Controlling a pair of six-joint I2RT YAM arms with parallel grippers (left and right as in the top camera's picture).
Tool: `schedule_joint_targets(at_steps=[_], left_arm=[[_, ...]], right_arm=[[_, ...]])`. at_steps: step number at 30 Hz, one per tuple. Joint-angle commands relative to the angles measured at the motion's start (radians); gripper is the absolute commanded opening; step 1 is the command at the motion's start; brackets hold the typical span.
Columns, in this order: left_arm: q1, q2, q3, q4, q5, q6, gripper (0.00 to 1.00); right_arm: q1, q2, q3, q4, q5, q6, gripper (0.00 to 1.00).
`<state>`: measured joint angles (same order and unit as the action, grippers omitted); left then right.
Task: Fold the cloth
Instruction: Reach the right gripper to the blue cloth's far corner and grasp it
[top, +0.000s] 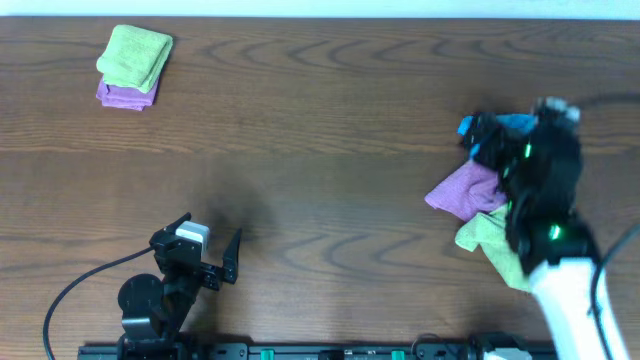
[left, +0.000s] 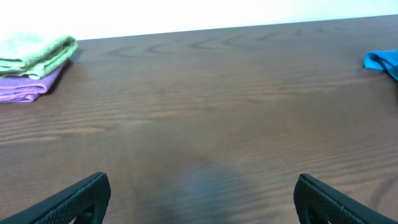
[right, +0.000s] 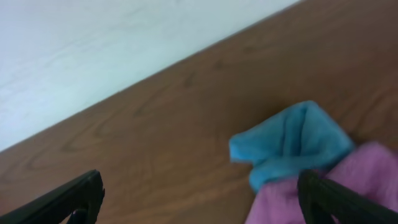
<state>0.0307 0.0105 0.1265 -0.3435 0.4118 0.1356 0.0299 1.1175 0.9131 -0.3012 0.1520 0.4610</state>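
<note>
Plainly, the crumpled sky-blue terry cloth (right: 292, 146) lies just ahead of the right jaws, well apart from the left jaws; both pairs gape empty.

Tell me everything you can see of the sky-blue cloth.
The bright sky-blue terry cloth lies crumpled, not flat, on the brown wooden table, its fuzzy folds rising to a peak. A crumpled pink-purple cloth overlaps one edge. From overhead the right arm hides most of it. No tag shows; nothing grips it.
</note>
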Motion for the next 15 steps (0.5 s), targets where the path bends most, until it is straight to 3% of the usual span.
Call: schedule_joint_targets(at_steps=[1, 7, 15], left_arm=[[-0.003, -0.006, -0.018, -0.014, 0.003, 0.014, 0.95], [-0.003, -0.006, -0.018, -0.014, 0.003, 0.015, 0.95], [-0.003, -0.006, -0.018, -0.014, 0.003, 0.014, 0.96]], right_arm=[[-0.018, 0.143, 0.159, -0.055, 0.053, -0.095, 0.99], [-0.043, 0.444, 0.333, -0.06, 0.08, -0.163, 0.99], [-0.068, 0.752, 0.349, 0.021, 0.087, -0.209, 0.99]])
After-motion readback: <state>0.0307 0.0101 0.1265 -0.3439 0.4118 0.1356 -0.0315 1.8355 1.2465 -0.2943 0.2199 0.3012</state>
